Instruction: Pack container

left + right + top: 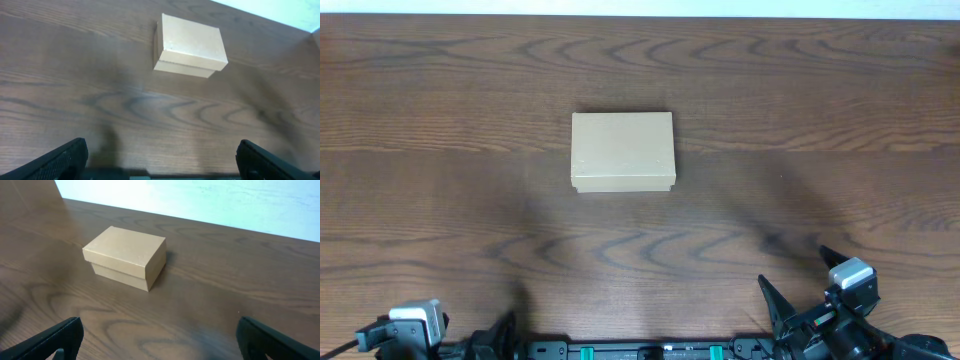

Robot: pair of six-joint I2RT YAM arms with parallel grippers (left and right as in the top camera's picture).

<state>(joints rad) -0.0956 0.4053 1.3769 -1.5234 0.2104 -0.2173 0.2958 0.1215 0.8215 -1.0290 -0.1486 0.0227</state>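
The container (622, 150) is a small tan cardboard box with its lid closed, standing in the middle of the wooden table. It also shows in the left wrist view (190, 46) and the right wrist view (125, 256). My left gripper (161, 159) is open and empty at the table's front left edge, far from the box. My right gripper (159, 339) is open and empty at the front right (798, 300), also well short of the box.
The dark wooden table (470, 220) surrounds the box on all sides. A pale wall or floor edge shows beyond the table's far edge (210, 202). No other objects are in view.
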